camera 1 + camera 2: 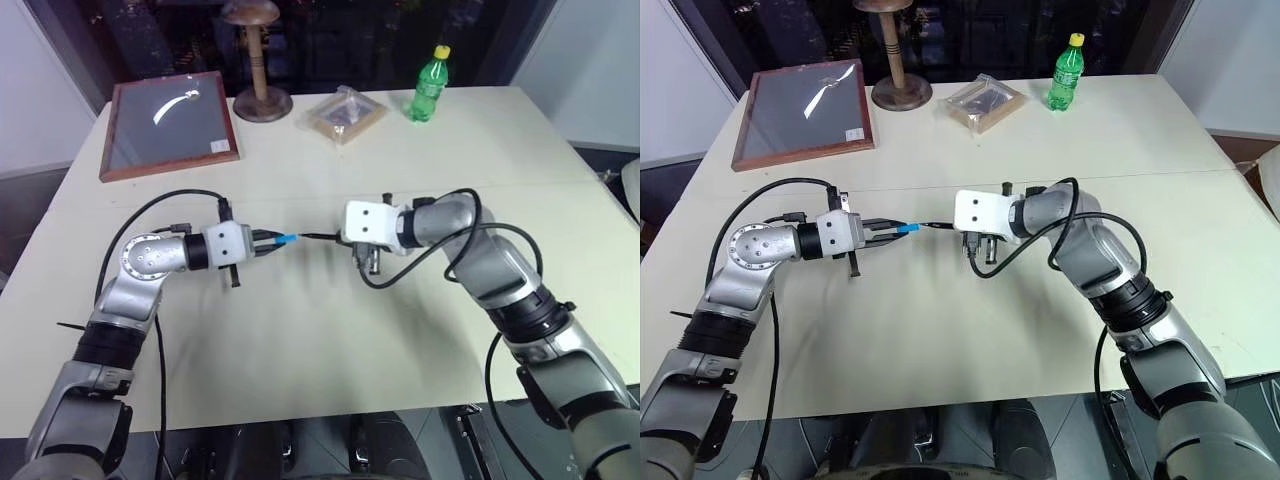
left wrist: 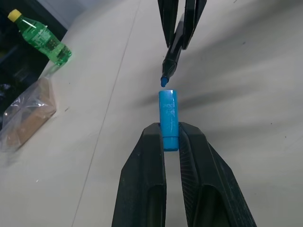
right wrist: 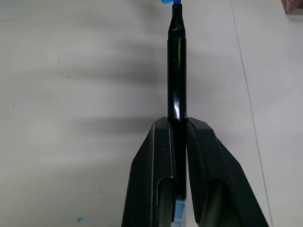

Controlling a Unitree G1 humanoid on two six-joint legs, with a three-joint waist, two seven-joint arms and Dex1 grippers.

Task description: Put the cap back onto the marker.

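Over pale table (image 1: 330, 340), unlabelled cap (image 2: 168, 118) facing marker (image 3: 177, 75) tip.

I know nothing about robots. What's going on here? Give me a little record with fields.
left gripper: shut on the cap, held above the table
right gripper: shut on the marker
alignment: marker's blue tip points at the cap's open end, a small gap between them
capping: not yet done
far edge of table: green bottle, framed board, plastic-wrapped packet, wooden stand
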